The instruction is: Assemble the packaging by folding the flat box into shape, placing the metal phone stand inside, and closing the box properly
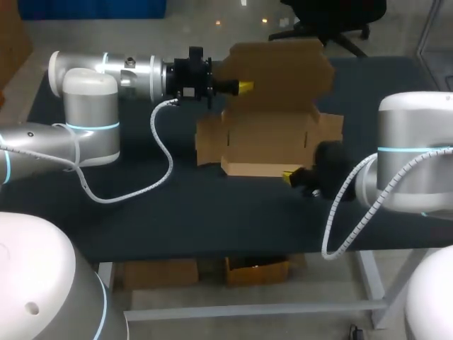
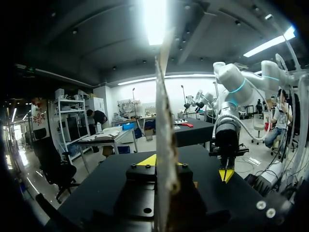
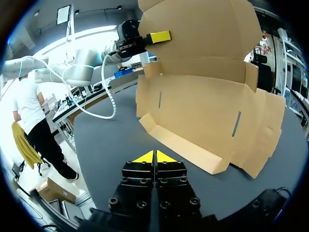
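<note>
Bench (image 1: 177,205), dark-topped, is carrying the whole job.

Cardboard box (image 1: 272,138), a half-folded blank, is lying near the middle of the bench. Its base is resting flat, its side flaps (image 1: 207,142) are spreading outward, and its low front wall (image 1: 255,170) is standing along the near edge.

Lid panel (image 1: 283,71) is standing upright at the far side because the left pincer (image 1: 244,86) is clamping its edge from both faces. The left wrist view is showing the board edge-on between the yellow tips. This grip is probably holding the lid clear and steadying the blank while the walls are being formed.

Right pincer (image 3: 154,157) is sitting fully closed, tips touching and gripping nothing, low over the bench just in front of the front wall. It is probably being posed as a blunt pusher for that wall.

Metal phone stand is not showing in any view, so insertion and closing are waiting to be done.
</note>
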`<action>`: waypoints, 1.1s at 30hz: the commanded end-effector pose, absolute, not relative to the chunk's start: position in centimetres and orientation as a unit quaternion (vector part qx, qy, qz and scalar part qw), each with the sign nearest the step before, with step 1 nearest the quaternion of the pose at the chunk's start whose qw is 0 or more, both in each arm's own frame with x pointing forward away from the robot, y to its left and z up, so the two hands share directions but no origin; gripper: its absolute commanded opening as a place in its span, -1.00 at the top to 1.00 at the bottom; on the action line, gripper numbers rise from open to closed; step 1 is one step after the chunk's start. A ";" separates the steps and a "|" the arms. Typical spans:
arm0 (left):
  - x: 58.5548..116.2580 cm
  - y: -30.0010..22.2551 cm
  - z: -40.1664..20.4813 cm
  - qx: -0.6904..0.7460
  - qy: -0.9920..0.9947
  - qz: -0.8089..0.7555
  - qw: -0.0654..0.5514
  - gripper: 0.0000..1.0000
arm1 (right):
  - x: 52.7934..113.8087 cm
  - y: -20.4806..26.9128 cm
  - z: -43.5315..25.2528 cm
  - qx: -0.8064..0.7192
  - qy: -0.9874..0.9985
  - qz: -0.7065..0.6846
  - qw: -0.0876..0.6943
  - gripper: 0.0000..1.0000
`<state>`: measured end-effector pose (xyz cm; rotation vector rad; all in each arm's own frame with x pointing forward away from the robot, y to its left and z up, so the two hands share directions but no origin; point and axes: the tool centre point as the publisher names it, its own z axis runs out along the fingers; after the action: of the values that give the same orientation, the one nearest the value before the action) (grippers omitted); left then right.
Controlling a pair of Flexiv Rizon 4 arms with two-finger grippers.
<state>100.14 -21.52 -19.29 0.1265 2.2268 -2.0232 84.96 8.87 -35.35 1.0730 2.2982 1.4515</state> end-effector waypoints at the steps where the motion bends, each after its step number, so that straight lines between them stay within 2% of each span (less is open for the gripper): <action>1: 100.1 -21.6 -19.4 0.042 0.737 -0.671 0.066 1.00 | 86.2 11.1 -37.4 0.372 0.776 0.495 0.121 1.00; 33: 100.1 -21.6 -19.4 0.042 0.737 -0.671 0.066 1.00 | 90.6 13.6 -40.9 0.410 0.769 0.478 0.110 1.00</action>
<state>100.15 -21.52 -19.29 0.1266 2.2270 -2.0232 90.04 12.67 -40.43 1.1965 2.2616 1.4267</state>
